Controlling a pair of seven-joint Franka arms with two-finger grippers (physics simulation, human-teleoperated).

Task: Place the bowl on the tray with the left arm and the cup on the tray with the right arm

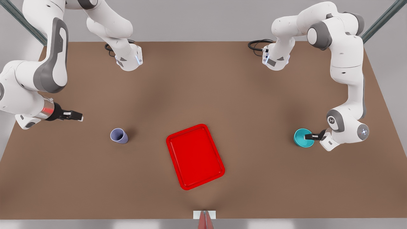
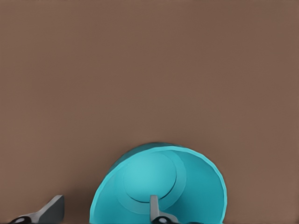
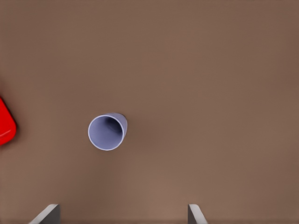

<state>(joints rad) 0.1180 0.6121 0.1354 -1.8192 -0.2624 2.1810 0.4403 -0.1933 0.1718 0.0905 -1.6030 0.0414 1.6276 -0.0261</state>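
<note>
The teal bowl [image 1: 303,137] stands on the brown table at the front view's right. My left gripper [image 1: 311,137] is down at its rim, open. In the left wrist view one finger [image 2: 154,208] is inside the bowl [image 2: 187,182] and the other finger [image 2: 48,212] is outside, clear of the wall. The lilac cup [image 1: 119,136] stands upright at the front view's left. My right gripper [image 1: 77,115] hovers open, up and to the left of it; the cup [image 3: 107,132] lies ahead of its fingertips [image 3: 47,214]. The red tray [image 1: 195,156] lies between them.
Both arm bases [image 1: 128,58] and black cables [image 1: 257,44] sit along the table's far edge. A small white-and-red marker [image 1: 204,216] stands at the near edge. A corner of the tray [image 3: 5,122] shows in the right wrist view.
</note>
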